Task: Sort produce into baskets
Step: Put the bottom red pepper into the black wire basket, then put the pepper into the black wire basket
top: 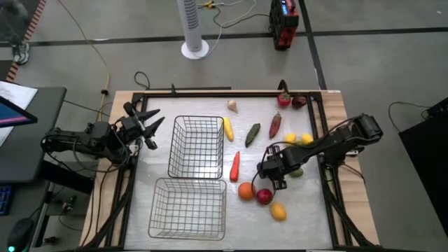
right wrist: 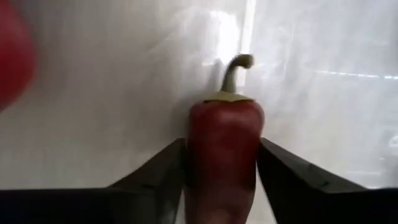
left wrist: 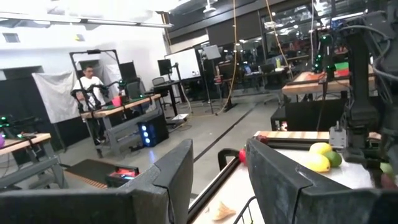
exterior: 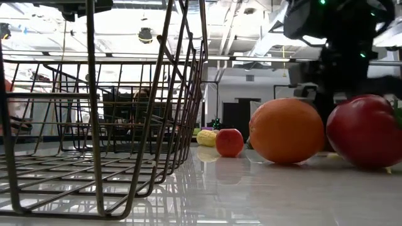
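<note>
My right gripper (top: 269,171) stands low over the table's right half, shut on a red pepper (right wrist: 222,155) with a green stem; my gripper hides the pepper in the high view. Near it lie an orange (top: 246,190), a red apple (top: 264,197), a yellow lemon (top: 278,211) and a red elongated piece (top: 235,166). Two wire baskets stand left of centre, one far (top: 173,147), one near (top: 152,210). My left gripper (top: 143,124) is open and empty, in the air left of the far basket. My right gripper pinches the red pepper's two long sides (right wrist: 194,162) between its two fingers (right wrist: 280,174), below the stem end. The fingers lie along the pepper, with the stem (right wrist: 231,73) sticking out past their tips. Whether the pepper is off the table cannot be told.
More produce lies on the table's far right part: a pale garlic (top: 232,106), yellow (top: 227,129), green (top: 252,134) and dark red (top: 275,124) elongated pieces, round red ones (top: 283,100) and yellow ones (top: 306,138). A person stands far off in the room (left wrist: 90,78).
</note>
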Motion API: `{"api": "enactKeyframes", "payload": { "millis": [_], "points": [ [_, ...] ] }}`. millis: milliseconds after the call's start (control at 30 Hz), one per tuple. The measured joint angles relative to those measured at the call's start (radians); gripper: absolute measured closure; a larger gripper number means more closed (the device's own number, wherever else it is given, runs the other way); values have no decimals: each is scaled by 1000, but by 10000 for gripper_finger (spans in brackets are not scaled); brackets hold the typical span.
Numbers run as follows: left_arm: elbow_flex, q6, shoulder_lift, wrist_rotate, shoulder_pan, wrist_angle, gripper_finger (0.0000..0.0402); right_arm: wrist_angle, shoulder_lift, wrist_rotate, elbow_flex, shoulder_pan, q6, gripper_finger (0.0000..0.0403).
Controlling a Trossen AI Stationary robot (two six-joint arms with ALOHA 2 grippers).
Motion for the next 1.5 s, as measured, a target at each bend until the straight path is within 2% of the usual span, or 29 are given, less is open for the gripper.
{"api": "enactKeyframes", "payload": {
  "millis": [100, 233, 300, 367, 500, 600, 733, 833, 900, 967, 1067, 1167, 1367, 1500],
  "points": [
    [0, 0, 0, 0, 0, 0, 264, -31, -30, 15, 29, -32, 0, 248],
    [0, 0, 0, 0, 0, 0, 264, -82, -71, 18, 102, -86, -18, 248],
    [0, 0, 0, 0, 0, 0, 264, -117, -82, 54, 154, -110, -30, 248],
    [0, -2, 0, 0, 0, 0, 264, -119, -92, 105, 221, -133, -48, 244],
    [0, -29, 0, 0, 0, 3, 264, -77, -99, 193, 359, -169, -90, 205],
    [0, -47, 0, 3, 0, 24, 264, 75, -92, 196, 429, -190, -155, 193],
    [0, -68, 0, 18, 0, 38, 264, 448, -57, 122, 438, -211, -247, 200],
    [0, -84, 0, 29, 0, 42, 264, 688, 22, 60, 436, -229, -279, 212],
    [0, -84, 0, 30, 0, 43, 264, 754, 80, 38, 440, -237, -301, 220],
    [0, -99, -2, 30, 0, 35, 264, 691, 125, 56, 479, -245, -313, 226],
    [0, -119, -3, 35, -1, 19, 264, 394, 153, 89, 552, -269, -288, 227],
    [-1, -114, -1, 36, -1, 19, 264, 184, 153, 69, 562, -311, -185, 213],
    [-1, -97, 0, 32, -1, 17, 264, -31, 97, 95, 559, -336, -186, 167],
    [-1, -99, 0, 37, -1, 17, 264, -101, 103, 65, 473, -390, -231, 149]
  ]
}}
